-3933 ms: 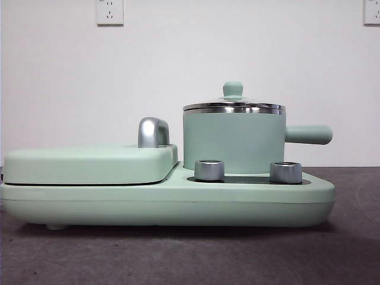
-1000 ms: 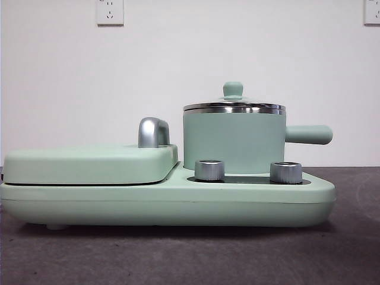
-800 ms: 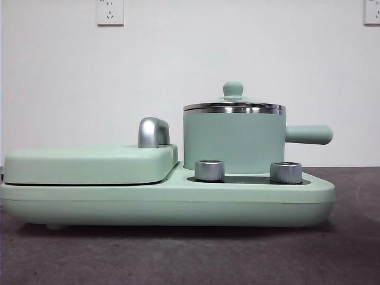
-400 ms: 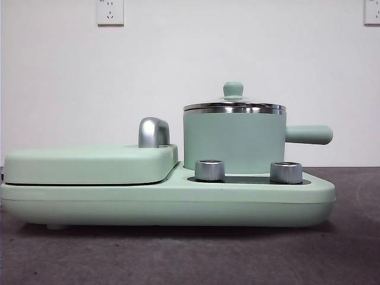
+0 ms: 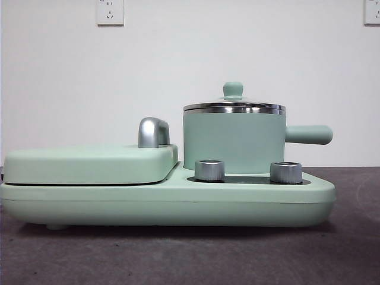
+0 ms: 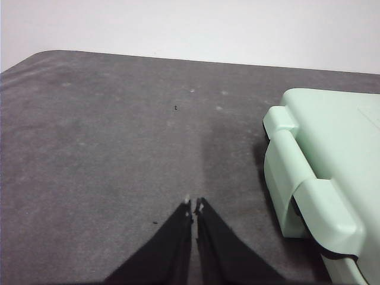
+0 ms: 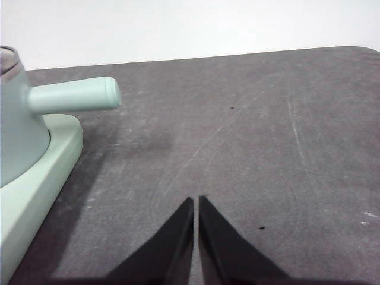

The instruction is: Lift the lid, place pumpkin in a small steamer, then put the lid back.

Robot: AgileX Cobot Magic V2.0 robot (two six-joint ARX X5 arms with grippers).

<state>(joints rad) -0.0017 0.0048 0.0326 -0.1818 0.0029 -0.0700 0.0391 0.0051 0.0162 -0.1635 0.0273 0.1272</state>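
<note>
The small steamer [image 5: 233, 141], a mint-green pot with a chrome rim and a straight side handle [image 5: 307, 134], stands on the right part of a mint-green cooker base [image 5: 178, 208]. The lid [image 5: 233, 105] with its small mint-green knob sits shut on it. The pumpkin is not in view. My left gripper [image 6: 193, 206] is shut and empty over bare table, beside the cooker's hinged end [image 6: 314, 172]. My right gripper [image 7: 196, 200] is shut and empty over bare table, off to the side of the steamer's handle [image 7: 74, 95]. Neither gripper shows in the front view.
A flat wide mint-green cover [image 5: 89, 163] with a chrome handle [image 5: 153, 132] lies on the base's left part. Two chrome dials [image 5: 209, 170] stand in front of the steamer. The table is dark grey felt [image 5: 190, 255]; a white wall with sockets is behind.
</note>
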